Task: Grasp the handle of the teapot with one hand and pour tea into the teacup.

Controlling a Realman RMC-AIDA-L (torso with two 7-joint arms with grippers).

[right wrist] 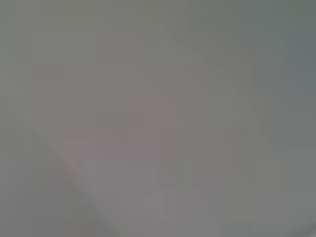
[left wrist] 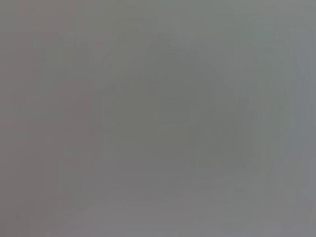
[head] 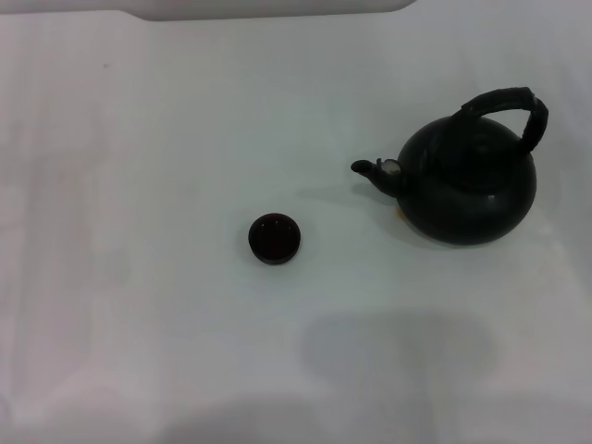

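Observation:
In the head view the black teapot [head: 467, 190] stands upright on the white table at the right, its short spout [head: 368, 169] pointing left. Its thick ribbed arched handle [head: 509, 106] rises over the top. The tiny dark teacup [head: 274, 238] with a reddish-brown inside stands near the middle, left of the spout and a little nearer to me, well apart from the teapot. Neither gripper nor arm shows in the head view. Both wrist views show only plain grey surface.
The white table [head: 139, 185] fills the head view. Its far edge [head: 277, 14] runs along the top. Soft shadows lie on the table near the front edge, in front of the teapot.

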